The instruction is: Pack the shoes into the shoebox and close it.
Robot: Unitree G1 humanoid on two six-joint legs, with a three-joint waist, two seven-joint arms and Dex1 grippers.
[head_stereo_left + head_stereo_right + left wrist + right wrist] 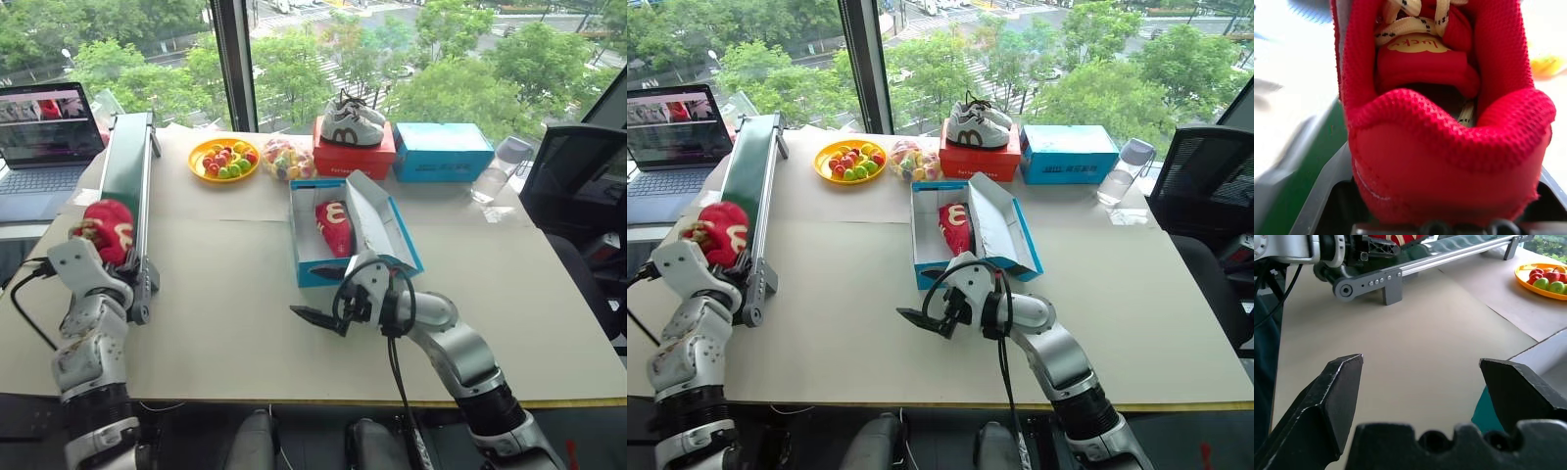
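One red shoe sits heel-first in my left gripper above the near end of the green conveyor; its red heel and cream laces are close up in the left wrist view. The gripper is shut on it. The other red shoe lies inside the open blue shoebox, whose lid leans up along its right side. My right gripper hovers open just in front of the box's near left corner, pointing left, with nothing between its fingers.
A laptop stands at the far left. Along the back are a yellow fruit plate, a bag of sweets, a red box with white-grey sneakers on top, a plain blue box and a water bottle. A black chair is right.
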